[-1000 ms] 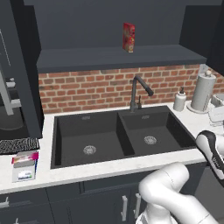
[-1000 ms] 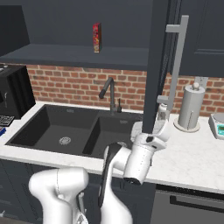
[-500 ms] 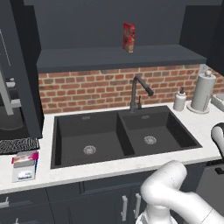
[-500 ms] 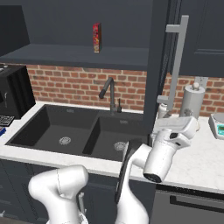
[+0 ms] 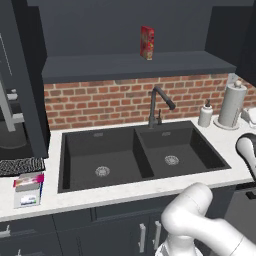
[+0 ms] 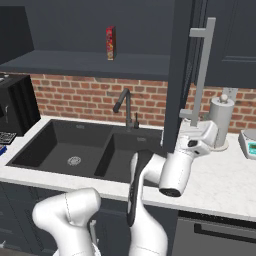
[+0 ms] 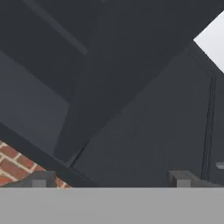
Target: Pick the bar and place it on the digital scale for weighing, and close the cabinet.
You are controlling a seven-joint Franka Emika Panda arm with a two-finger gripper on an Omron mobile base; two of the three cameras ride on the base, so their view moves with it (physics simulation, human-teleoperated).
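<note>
Hand [image 7: 110,180] is spread wide with nothing between the fingers [image 7: 40,179]. In the hand view both tips sit far apart, pointing at a dark panelled face of the cabinet [image 6: 181,60], with a bit of brick wall [image 7: 11,162] showing in the lower left corner.

In the right base view the arm [image 6: 172,172] reaches up over the counter [image 6: 220,182] on the right side of the sink [image 6: 75,145]. Its wrist is right by the bottom end of the long silver handle [image 6: 202,70]. That door is swung out, so the cabinet is open, and the open shelf [image 5: 135,65] above the sink has the red carton [image 5: 147,42] standing upright on it. I can't tell whether the fingers are actually touching the door or just close to it.

The bar [image 5: 28,180] is way over on the left end of the counter. From the left base view it looks like it's standing upright on the counter, just in front of the speckled mat [image 5: 17,165]. It's small in the picture, though.

Faucet [image 5: 156,105] is behind the sink. The soap bottle [image 5: 205,116] and paper towel roll [image 5: 232,105] are off to the right by the wall.
</note>
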